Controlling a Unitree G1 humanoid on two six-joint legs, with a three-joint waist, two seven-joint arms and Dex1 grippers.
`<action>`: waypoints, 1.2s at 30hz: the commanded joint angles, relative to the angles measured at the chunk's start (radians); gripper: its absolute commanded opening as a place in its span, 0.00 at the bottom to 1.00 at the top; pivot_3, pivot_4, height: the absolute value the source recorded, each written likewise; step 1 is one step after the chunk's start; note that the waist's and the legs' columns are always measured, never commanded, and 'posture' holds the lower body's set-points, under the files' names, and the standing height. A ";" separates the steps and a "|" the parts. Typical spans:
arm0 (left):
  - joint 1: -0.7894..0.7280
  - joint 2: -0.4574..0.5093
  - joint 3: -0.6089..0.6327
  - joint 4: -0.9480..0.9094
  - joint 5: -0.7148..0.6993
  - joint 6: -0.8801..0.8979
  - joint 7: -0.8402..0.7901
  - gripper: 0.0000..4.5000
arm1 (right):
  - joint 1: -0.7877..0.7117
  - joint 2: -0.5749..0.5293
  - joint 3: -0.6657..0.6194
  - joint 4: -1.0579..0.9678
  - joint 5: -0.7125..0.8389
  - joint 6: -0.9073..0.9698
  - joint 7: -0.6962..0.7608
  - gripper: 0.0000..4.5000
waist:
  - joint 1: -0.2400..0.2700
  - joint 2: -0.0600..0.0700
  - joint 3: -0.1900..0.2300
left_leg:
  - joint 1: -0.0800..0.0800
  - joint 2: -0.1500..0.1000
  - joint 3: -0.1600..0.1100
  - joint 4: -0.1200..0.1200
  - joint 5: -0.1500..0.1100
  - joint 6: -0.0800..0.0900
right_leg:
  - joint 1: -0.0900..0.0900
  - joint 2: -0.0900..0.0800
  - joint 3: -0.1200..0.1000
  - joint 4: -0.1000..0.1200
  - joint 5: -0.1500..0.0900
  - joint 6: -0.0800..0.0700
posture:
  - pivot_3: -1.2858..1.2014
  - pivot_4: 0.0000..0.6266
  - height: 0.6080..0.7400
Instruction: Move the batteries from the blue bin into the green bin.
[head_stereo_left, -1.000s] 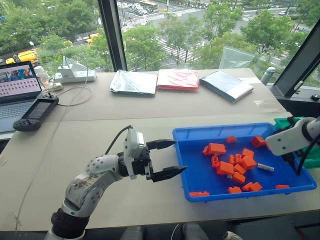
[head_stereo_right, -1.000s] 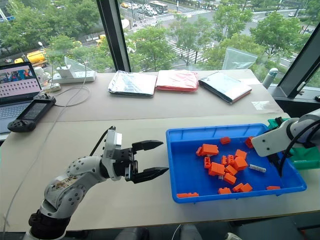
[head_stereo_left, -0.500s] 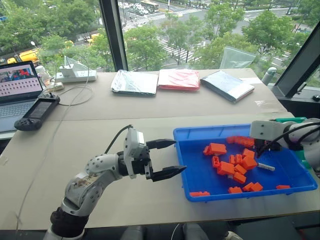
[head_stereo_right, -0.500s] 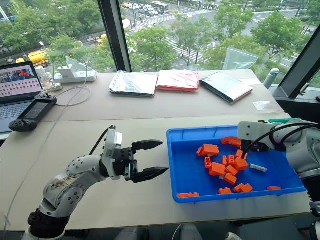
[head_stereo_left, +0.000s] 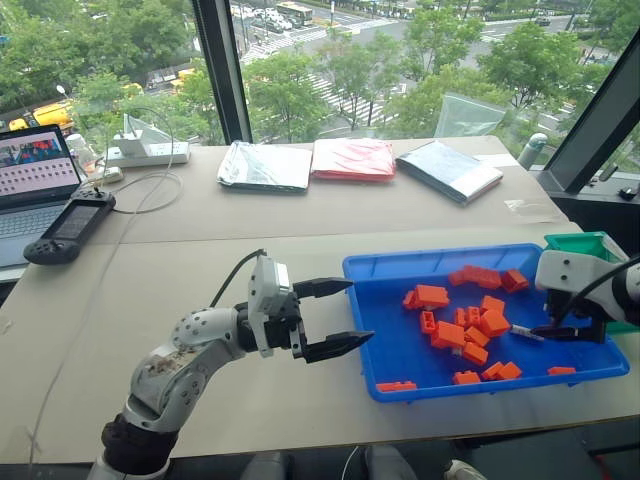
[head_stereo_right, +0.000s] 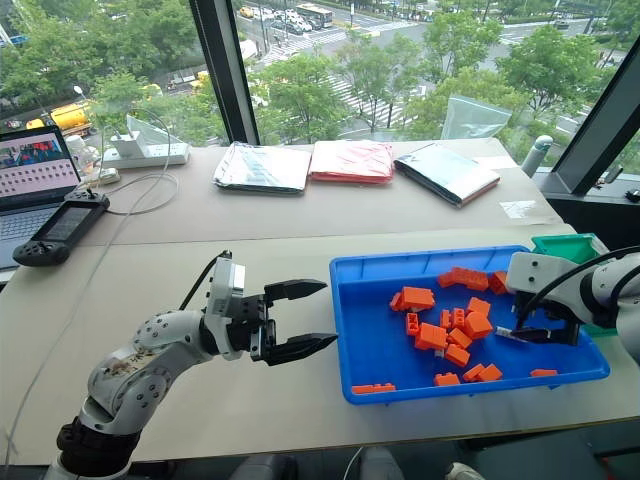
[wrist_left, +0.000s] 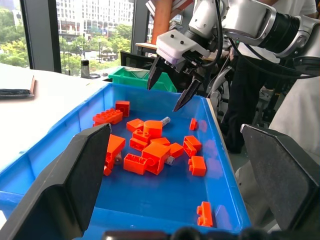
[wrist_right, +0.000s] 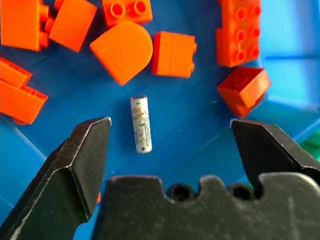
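Note:
The blue bin (head_stereo_left: 390, 345) lies on the table at my right front and holds several orange toy bricks (head_stereo_left: 452, 335). Among them lies one of the batteries (wrist_right: 140, 124), a small white cylinder (head_stereo_left: 528, 333), on the bin floor near its right end. My right gripper (head_stereo_left: 566, 330) hangs open just above it, pointing down, one finger on each side and nothing held. The green bin (head_stereo_left: 580, 245) stands behind the blue bin's far right corner. My left gripper (head_stereo_left: 360, 312) is open and empty at the blue bin's left wall.
Along the table's far side lie two silvery bags (head_stereo_left: 266, 165) and a red one (head_stereo_left: 356, 158). A laptop (head_stereo_left: 35, 180), a handheld console (head_stereo_left: 68, 227) and a power strip (head_stereo_left: 148, 152) with cables sit far left. A person (wrist_left: 295, 115) stands beyond the bin's right end.
My right gripper swung over the bin's far side, then came back and down over the white battery at the right end, rolling and opening wide. The left arm stayed still.

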 joint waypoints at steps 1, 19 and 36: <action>-0.001 -0.003 0.004 -0.028 -0.002 -0.016 0.005 1.00 | -0.006 0.000 0.032 0.017 0.000 -0.011 -0.012 0.99 | 0.001 0.000 0.000 | 0.000 0.000 0.000 0.000 0.000 0.000 | 0.000 0.000 0.000 0.000 0.000 0.000 | 0.52 0.24 1.00; 0.010 0.004 0.004 -0.040 -0.004 -0.016 0.015 1.00 | -0.016 0.023 0.115 0.095 0.016 -0.040 -0.019 0.13 | 0.004 0.000 0.000 | 0.000 0.000 0.000 0.000 0.000 0.000 | 0.000 0.000 0.000 0.000 0.000 0.000 | 0.52 0.24 1.00; 0.007 0.003 -0.001 -0.026 -0.001 -0.021 0.004 1.00 | -0.017 0.016 0.069 0.114 0.022 -0.086 -0.070 0.31 | 0.004 0.000 0.000 | 0.000 0.000 0.000 0.000 0.000 0.000 | 0.000 0.000 0.000 0.000 0.000 0.000 | 0.52 0.24 1.00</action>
